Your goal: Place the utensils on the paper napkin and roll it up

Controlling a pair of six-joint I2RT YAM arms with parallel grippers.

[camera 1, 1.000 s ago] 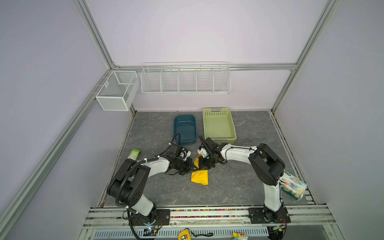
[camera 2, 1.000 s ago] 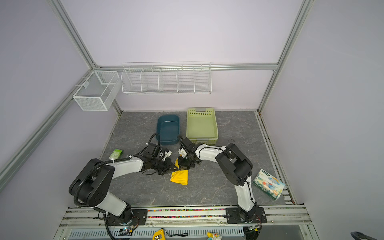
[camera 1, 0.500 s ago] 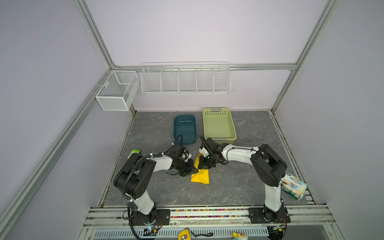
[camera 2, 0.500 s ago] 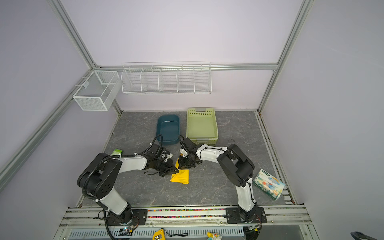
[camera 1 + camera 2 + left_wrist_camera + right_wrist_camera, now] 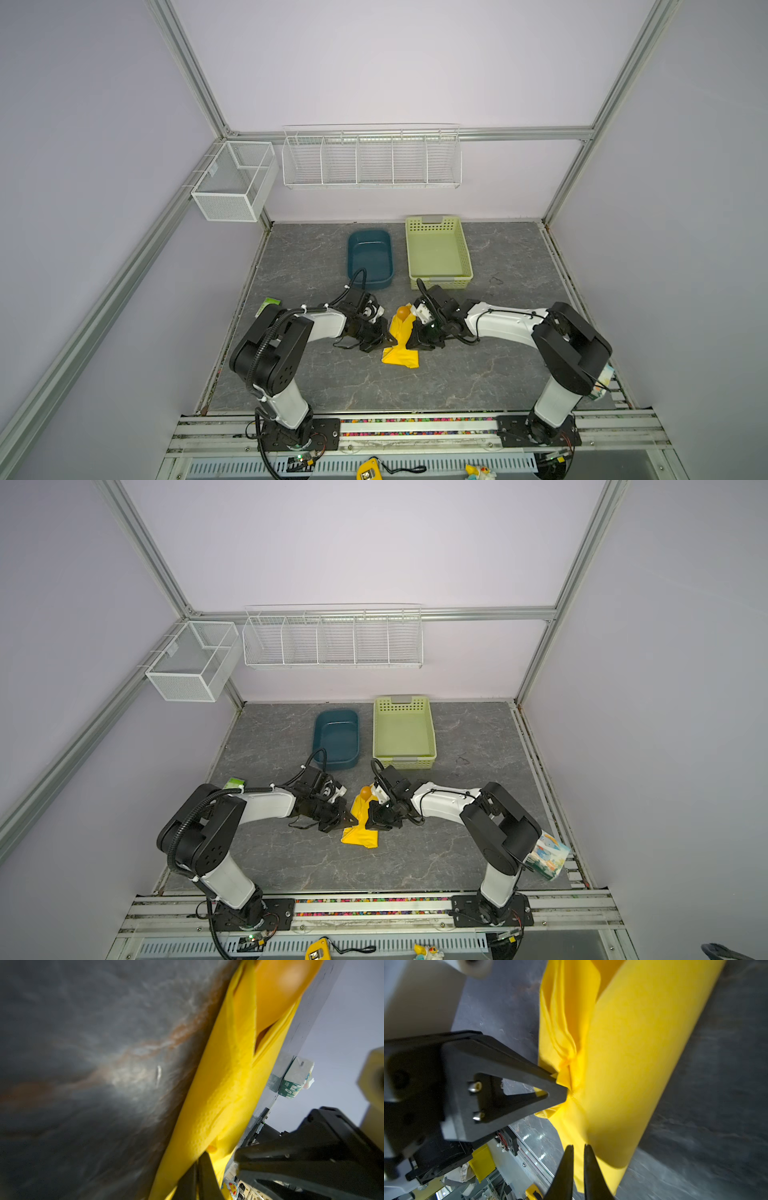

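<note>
Farther apart now, left end effector (image 5: 383,341) clamped on paper napkin (image 5: 400,357), right end effector (image 5: 412,345) nearly closed, arms low

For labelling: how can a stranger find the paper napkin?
On the grey table, look in front of the blue tub and green basket. The paper napkin lies there: the only bright yellow thing, an orange spoon bowl peeking from its far end.

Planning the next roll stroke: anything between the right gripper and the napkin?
Nothing visible does. The right gripper is right at the paper napkin; the left gripper pinches a fold on its other side.
</note>
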